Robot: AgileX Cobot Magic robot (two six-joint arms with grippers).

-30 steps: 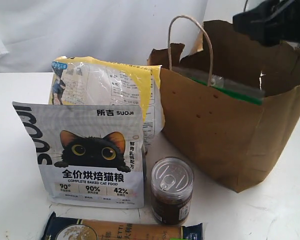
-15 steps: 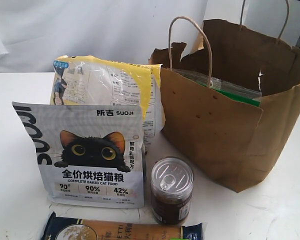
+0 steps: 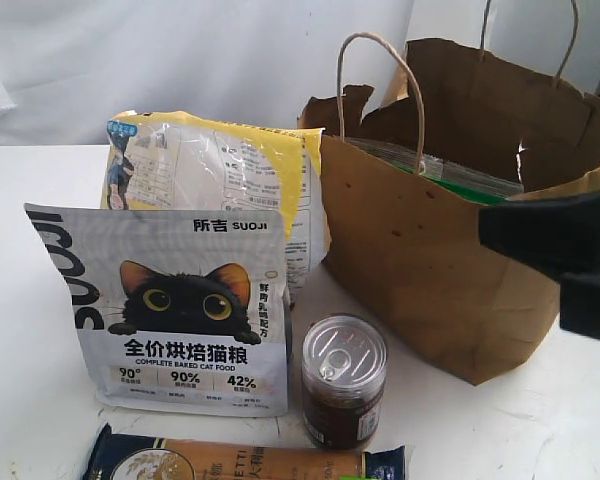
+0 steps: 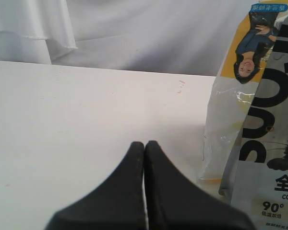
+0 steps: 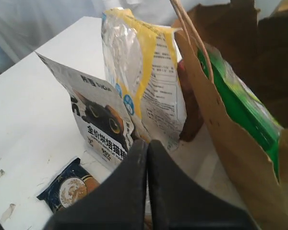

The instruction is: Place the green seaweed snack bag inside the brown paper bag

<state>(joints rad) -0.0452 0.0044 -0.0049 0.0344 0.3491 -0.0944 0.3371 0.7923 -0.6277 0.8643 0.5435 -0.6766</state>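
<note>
The green seaweed snack bag [image 3: 470, 182] stands inside the brown paper bag [image 3: 420, 260], only its top edge showing above the rim; in the right wrist view the same green packet [image 5: 240, 108] lies inside the paper bag [image 5: 230, 158]. My right gripper [image 5: 148, 143] is shut with nothing in it; in the exterior view it is a dark blurred shape [image 3: 565, 250] in front of the bag's right side. My left gripper [image 4: 144, 144] is shut and empty over bare white table, left of the cat-food pouch [image 4: 266, 143].
A grey cat-food pouch [image 3: 165, 310] stands front left, a yellow-and-clear bag [image 3: 215, 175] behind it. A dark jar with a metal lid [image 3: 344, 380] sits in front of the paper bag. An orange-brown noodle packet [image 3: 240, 462] with dark blue ends lies at the front edge.
The right arm left the space above the bag's top right, was out of view half a second ago, and now appears low at the right, in front of the bag. The green packet stays inside.
</note>
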